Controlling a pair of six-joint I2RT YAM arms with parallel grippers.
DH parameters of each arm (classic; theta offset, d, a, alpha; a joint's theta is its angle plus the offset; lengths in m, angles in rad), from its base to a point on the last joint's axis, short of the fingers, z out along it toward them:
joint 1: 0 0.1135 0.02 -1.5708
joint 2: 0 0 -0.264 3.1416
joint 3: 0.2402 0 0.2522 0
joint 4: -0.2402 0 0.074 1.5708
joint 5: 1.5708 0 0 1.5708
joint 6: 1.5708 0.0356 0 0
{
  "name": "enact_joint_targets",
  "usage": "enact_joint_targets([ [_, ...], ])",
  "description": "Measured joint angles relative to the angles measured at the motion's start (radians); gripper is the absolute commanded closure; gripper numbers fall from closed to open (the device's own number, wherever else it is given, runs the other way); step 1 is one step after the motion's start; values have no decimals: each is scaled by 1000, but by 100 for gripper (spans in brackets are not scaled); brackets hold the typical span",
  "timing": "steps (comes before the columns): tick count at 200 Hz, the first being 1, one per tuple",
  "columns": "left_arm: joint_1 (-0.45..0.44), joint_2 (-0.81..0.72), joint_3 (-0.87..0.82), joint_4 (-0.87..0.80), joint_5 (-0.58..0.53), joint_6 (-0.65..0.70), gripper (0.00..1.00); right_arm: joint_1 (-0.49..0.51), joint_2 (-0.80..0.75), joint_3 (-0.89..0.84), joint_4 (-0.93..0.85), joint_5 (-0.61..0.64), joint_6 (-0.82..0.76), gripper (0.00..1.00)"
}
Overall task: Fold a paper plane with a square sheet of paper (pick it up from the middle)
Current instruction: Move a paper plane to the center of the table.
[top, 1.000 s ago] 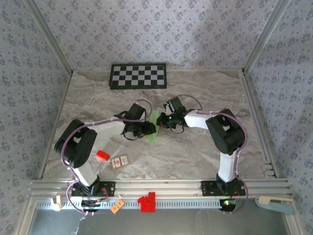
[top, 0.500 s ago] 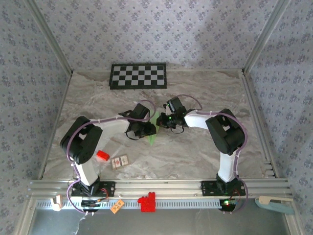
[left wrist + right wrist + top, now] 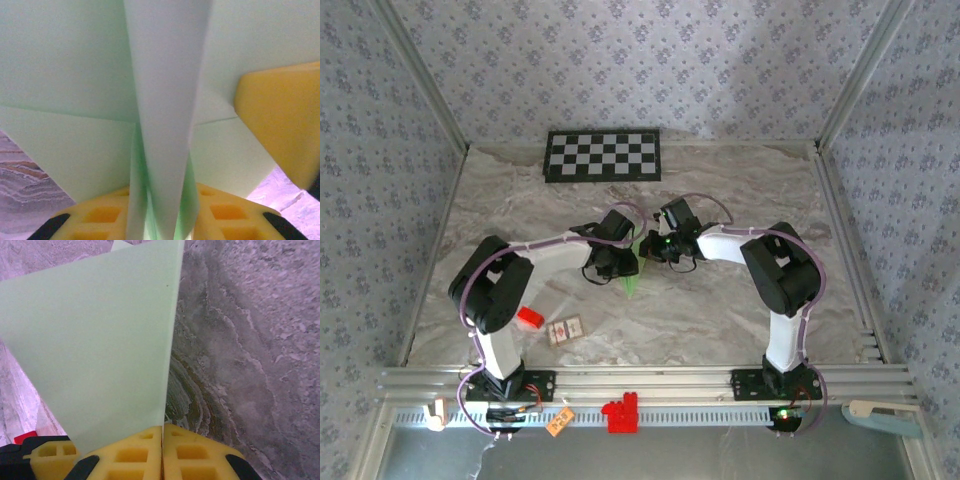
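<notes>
The square sheet of paper stands folded as a slim pale green paper plane (image 3: 634,266), held above mid-table between both grippers. My left gripper (image 3: 624,262) comes at it from the left. In the left wrist view its yellow pads (image 3: 100,215) sit on either side of the centre fold (image 3: 165,100), and the layers fill the gap at my left gripper (image 3: 162,217). My right gripper (image 3: 656,248) holds it from the right. Its yellow finger (image 3: 280,125) presses on a wing. In the right wrist view the right gripper (image 3: 162,450) is shut on the edge of the paper (image 3: 100,350).
A black-and-white checkerboard panel (image 3: 603,155) lies at the back of the marble table. A small red block (image 3: 529,318) and a small card (image 3: 565,329) lie near the left arm's base. A red piece (image 3: 620,413) sits on the front rail.
My left gripper has moved right, up to the paper, and its jaws have narrowed onto the centre fold. The right arm has stayed still with its grip unchanged.
</notes>
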Motion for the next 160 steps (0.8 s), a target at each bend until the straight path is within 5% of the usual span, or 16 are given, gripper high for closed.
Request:
enact_joint_targets([
  [60,-1,6,19,-46,-43,14,92,-9,-16,-8,-4,14,0,69],
  [117,-1,38,176,-154,-131,87,92,-106,-266,-164,-26,172,-12,41],
  [160,0,187,415,-240,-213,140,89,-188,-450,-288,-53,299,-34,36],
])
